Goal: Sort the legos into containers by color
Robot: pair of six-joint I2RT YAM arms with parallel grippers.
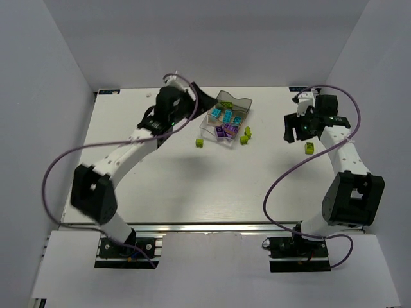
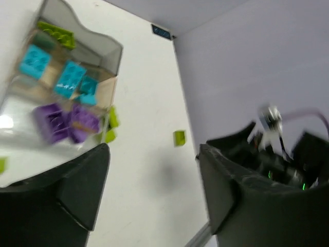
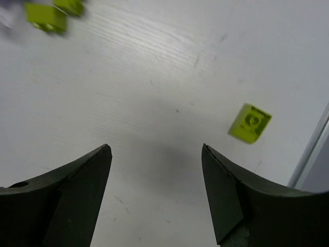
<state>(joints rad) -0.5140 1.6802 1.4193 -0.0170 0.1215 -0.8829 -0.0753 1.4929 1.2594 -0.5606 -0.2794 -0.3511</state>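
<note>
The clear container tray (image 1: 235, 100) stands at the back middle of the table; its smoky wavy end (image 2: 101, 45) holds a lime lego (image 2: 55, 32). Cyan legos (image 2: 69, 78) fill the middle compartment and purple legos (image 2: 66, 121) the near one. Loose lime legos lie left of the tray (image 1: 200, 142), right of it (image 1: 246, 136) and far right (image 1: 310, 148). My left gripper (image 2: 153, 149) hangs open and empty beside the tray. My right gripper (image 3: 155, 147) is open over bare table, with the far-right lime lego (image 3: 250, 122) off to its right.
White walls close in the table on three sides. In the left wrist view the right arm (image 2: 280, 157) shows against the right wall. Two blurred lime legos (image 3: 47, 18) lie at the top left of the right wrist view.
</note>
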